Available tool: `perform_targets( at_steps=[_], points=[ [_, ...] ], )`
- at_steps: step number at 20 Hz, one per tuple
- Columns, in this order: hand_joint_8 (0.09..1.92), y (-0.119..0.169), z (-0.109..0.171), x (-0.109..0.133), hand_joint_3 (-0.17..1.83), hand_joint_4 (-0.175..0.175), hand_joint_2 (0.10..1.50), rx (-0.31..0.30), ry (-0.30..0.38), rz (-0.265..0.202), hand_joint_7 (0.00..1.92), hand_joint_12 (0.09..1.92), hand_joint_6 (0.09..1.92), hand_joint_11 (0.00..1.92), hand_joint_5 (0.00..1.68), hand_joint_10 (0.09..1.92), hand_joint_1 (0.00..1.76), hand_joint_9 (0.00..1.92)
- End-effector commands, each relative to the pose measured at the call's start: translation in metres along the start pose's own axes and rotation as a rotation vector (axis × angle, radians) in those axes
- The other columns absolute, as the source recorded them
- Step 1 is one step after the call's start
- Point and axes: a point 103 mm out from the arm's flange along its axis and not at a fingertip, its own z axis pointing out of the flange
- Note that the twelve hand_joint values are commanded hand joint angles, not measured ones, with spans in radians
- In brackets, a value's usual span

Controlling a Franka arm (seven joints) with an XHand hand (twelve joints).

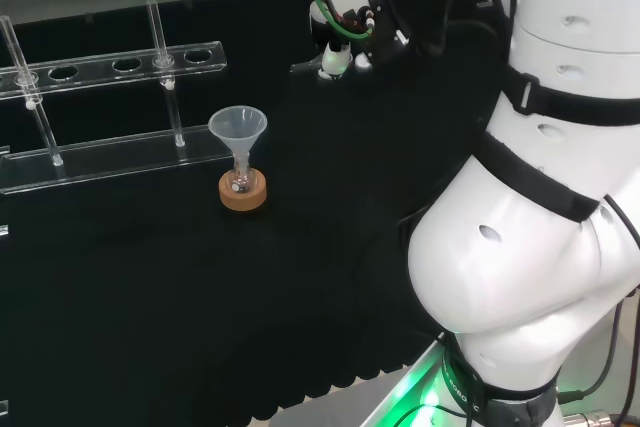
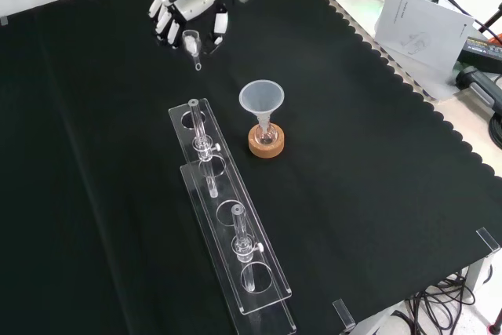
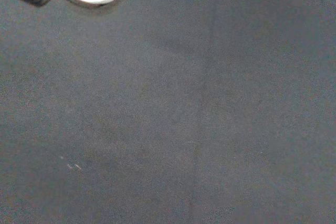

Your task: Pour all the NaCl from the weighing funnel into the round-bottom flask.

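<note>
Front view has the hand [image 2: 188, 7] at the far edge of the black cloth [image 2: 376, 154], fingers curled round the weighing funnel [image 2: 193, 46], its stem pointing down; nearer, right of the clear rack [image 2: 227, 233], a funnel-topped round-bottom flask [image 2: 266, 136] sits on its cork ring [image 2: 267, 145]

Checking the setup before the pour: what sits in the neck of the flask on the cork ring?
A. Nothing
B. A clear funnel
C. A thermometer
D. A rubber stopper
B: in the front view a clear funnel stands in the small flask on the cork ring.
</note>
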Motion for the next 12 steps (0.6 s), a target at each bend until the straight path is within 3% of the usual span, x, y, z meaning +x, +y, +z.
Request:
perform_targets(
  at_steps=[1,12],
  points=[
    [0.69,-0.039,-0.020,0.010,0.68,0.175,0.71,-0.014,-0.035,0.021,0.59,1.19,0.92,0.61,1.14,0.48,1.08,0.89],
    [0.69,-0.084,-0.040,0.039,0.67,0.175,0.71,-0.023,-0.075,0.031,0.59,1.18,0.92,0.61,1.14,0.47,1.08,0.89]
  ],
)
